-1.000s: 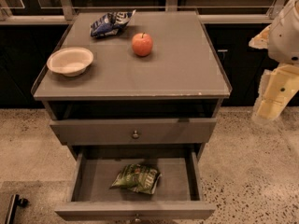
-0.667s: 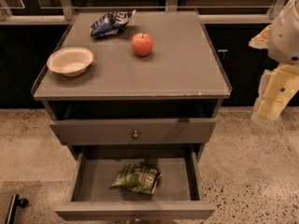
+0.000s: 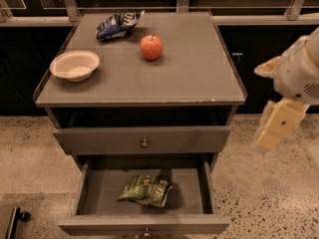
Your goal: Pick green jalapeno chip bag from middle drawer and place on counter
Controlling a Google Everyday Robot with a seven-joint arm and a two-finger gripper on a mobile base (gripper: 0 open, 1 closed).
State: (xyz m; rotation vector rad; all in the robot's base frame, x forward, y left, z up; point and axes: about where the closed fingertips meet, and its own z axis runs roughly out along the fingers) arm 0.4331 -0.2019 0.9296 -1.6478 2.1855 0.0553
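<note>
The green jalapeno chip bag (image 3: 146, 189) lies crumpled on the floor of the middle drawer (image 3: 94, 193), which is pulled open below the shut upper drawer front (image 3: 143, 139). The counter (image 3: 199, 73) is the grey cabinet top above both. My gripper (image 3: 273, 131) hangs off the cabinet's right side, over the floor, a little higher than the counter. It is well to the right of the bag and holds nothing that I can see.
On the counter are a white bowl (image 3: 75, 64) at the left, a red apple (image 3: 151, 47) near the middle back, and a blue-and-white chip bag (image 3: 116, 25) at the back. Speckled floor (image 3: 269, 193) surrounds the cabinet. A dark object (image 3: 12, 222) sits at bottom left.
My gripper has moved a little down and to the left, closer to the cabinet's right side. The bag, drawer and counter items have not moved.
</note>
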